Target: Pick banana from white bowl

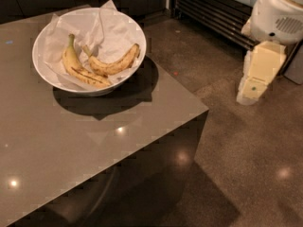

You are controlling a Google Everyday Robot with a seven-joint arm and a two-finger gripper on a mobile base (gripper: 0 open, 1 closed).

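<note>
The white bowl (36, 56) stands on the far part of a grey table (94, 150), lined with crumpled white paper. Two bananas lie in it. The banana (116, 65), curved, dull yellow and brown-mottled with a browned end, lies on the right side. A brighter yellow banana (75, 69) with a greenish stem lies to its left, and the two touch at the near end. My gripper (252, 90), cream-coloured, hangs from the white arm (277, 13) at the far right over the floor, well away from the bowl and holding nothing that I can see.
The table's right edge and near corner (204, 111) lie between the gripper and the bowl. A dark slatted cabinet front (213, 13) runs along the back. A brown polished floor (246, 164) spreads to the right.
</note>
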